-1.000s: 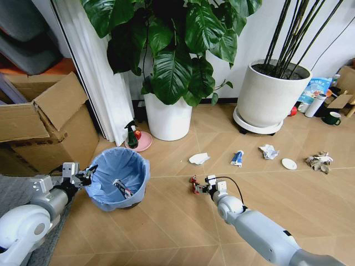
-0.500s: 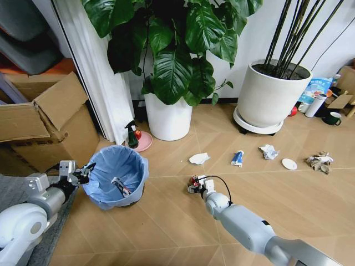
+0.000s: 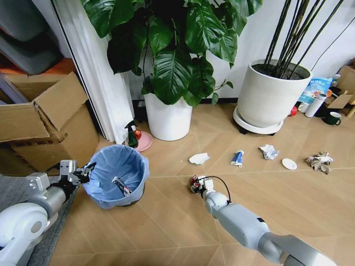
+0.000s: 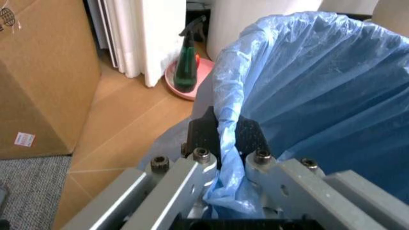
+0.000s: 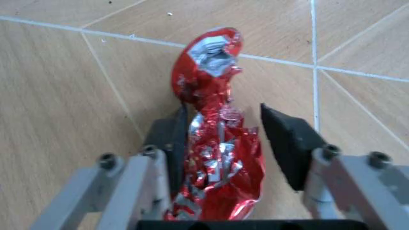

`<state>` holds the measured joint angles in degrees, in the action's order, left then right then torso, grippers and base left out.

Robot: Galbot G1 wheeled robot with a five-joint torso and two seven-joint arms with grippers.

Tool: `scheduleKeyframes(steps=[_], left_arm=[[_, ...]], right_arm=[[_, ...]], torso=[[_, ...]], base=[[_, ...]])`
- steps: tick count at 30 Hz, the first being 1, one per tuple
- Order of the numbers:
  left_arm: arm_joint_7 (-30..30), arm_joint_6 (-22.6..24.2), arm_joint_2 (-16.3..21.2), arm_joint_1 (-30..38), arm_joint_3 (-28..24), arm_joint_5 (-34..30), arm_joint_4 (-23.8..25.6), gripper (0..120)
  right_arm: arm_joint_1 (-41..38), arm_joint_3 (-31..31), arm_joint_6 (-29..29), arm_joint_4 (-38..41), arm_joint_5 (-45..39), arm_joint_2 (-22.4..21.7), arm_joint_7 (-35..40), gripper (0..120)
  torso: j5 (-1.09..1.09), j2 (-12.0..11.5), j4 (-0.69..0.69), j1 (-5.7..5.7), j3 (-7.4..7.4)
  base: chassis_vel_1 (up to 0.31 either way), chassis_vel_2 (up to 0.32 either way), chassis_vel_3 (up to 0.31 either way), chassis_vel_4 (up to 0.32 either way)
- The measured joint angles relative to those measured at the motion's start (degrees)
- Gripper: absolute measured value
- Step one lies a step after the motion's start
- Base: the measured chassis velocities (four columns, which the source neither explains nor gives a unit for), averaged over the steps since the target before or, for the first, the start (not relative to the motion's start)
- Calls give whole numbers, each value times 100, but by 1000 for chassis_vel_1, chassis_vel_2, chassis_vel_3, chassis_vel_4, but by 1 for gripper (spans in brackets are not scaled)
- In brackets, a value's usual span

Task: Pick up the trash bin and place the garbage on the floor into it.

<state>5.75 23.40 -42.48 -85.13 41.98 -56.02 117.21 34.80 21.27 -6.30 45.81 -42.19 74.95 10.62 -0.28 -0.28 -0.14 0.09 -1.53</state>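
Note:
The trash bin (image 3: 116, 183), black with a light blue liner, stands on the wooden floor at the left. My left gripper (image 3: 83, 174) is shut on its near rim; in the left wrist view the two pads (image 4: 203, 135) pinch the liner's edge (image 4: 225, 120). To the right of the bin, my right gripper (image 3: 195, 184) is low over the floor, closing on a crushed red wrapper (image 5: 216, 158) that sticks out past its fingertips. Other garbage lies farther back: white paper (image 3: 199, 158), a blue-white packet (image 3: 237, 158), a paper ball (image 3: 269, 151), a white disc (image 3: 289, 164), a grey-brown wad (image 3: 319, 161).
A cardboard box (image 3: 52, 122) stands left of the bin. Two white plant pots (image 3: 167, 119) (image 3: 270, 100) line the wall, with a spray bottle (image 3: 131, 136) on a pink dish between the box and the nearer pot. A white bottle (image 3: 315, 105) and a green mug (image 3: 333, 118) sit far right.
My right gripper has shifted slightly left toward the bin with the red wrapper between its fingers. The left gripper and the bin have edged a little to the left.

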Motion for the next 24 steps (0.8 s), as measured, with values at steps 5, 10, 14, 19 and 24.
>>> scheduleKeyframes(steps=[5, 10, 14, 19, 24], left_arm=[[-1, -3, -4, -9, -22, 11, -2, 0], [1, -4, -17, -16, -82, 33, 7, 0], [8, -4, -22, -21, -95, 36, 26, 0], [12, -4, -26, -47, -81, 38, 26, 0], [13, -4, -42, -72, -78, 48, 26, 0]], right_arm=[[6, -7, 5, 36, -17, -23, -13, 26], [52, 1, 5, 104, -67, -55, -20, 10], [74, 9, 5, 244, -163, -130, -20, 0], [137, -139, 235, 1148, -499, -510, -166, 0], [133, -243, 616, 1764, -491, -743, -438, 0]], torso=[[0, 0, 0, 0, 0], [0, 0, 0, 0, 0], [1, 0, 0, 0, 0], [1, 0, -1, 0, 0], [0, 0, -1, 0, 0]], base=[[0, 0, 0, 0], [0, 0, 0, 0], [0, 0, 0, 0], [0, 0, 0, 0], [0, 0, 0, 0]])
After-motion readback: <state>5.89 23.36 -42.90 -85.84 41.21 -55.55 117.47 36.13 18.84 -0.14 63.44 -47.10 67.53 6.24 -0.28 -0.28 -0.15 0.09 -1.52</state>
